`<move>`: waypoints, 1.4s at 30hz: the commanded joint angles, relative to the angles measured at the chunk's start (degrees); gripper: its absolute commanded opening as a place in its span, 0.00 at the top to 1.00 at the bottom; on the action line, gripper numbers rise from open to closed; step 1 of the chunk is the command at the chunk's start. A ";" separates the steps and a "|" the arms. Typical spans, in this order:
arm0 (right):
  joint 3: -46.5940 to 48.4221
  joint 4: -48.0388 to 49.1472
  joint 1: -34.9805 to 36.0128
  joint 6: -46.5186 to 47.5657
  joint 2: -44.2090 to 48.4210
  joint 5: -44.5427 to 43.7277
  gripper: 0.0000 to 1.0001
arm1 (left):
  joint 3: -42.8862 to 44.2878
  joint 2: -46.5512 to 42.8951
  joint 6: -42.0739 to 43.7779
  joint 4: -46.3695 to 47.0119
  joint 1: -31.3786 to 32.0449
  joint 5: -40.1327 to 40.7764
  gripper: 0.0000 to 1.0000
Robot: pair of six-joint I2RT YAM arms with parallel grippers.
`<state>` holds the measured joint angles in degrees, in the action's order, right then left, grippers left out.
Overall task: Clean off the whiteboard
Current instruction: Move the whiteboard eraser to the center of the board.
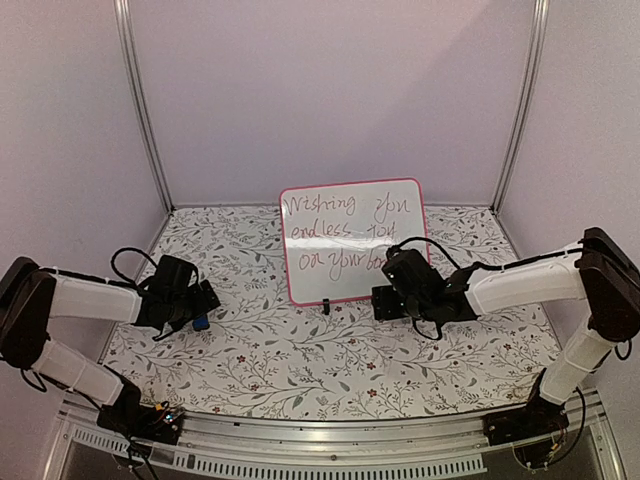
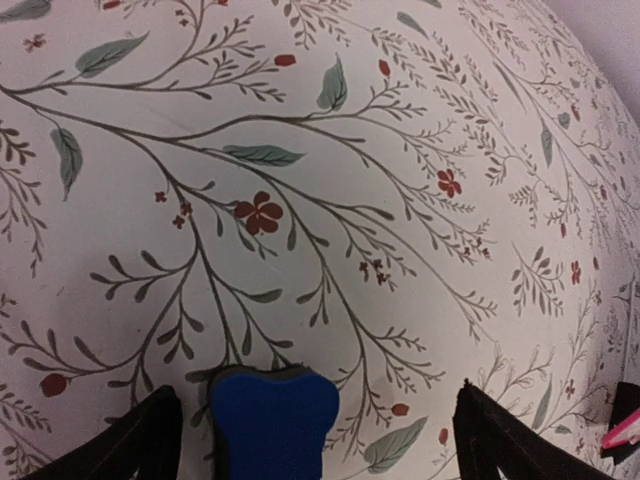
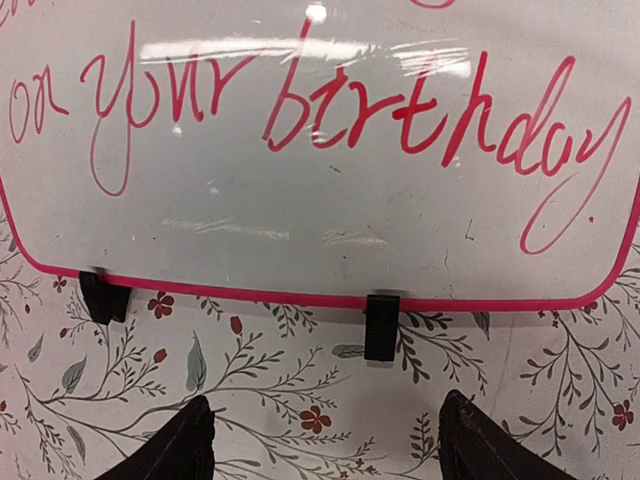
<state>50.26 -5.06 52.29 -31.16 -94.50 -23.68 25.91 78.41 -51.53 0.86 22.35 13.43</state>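
The whiteboard looks light and tippy; brace its pink frame. Your left gripper gapes around the blue eraser; your right gripper gapes empty.

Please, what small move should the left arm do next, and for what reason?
Probably close the left claw on the blue eraser. The eraser lies on the table between the claw's open fingers, not yet gripped. The whiteboard is covered with handwriting, so nothing can be wiped until the eraser is held.
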 commanded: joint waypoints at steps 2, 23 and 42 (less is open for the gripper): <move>2.82 -3.33 1.32 0.82 4.26 -2.50 0.24 | -2.51 2.29 -0.47 7.01 1.34 -4.64 0.10; 13.13 -6.12 1.54 4.69 1.41 4.21 0.07 | 8.95 14.09 -10.24 7.56 24.14 -10.02 0.20; 17.13 -10.94 1.54 4.22 6.92 4.44 0.01 | 15.80 11.67 -9.68 -10.34 30.40 -5.38 0.19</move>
<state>66.13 -14.79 53.58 -26.96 -89.58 -19.31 38.26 85.14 -63.35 -3.97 52.01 7.94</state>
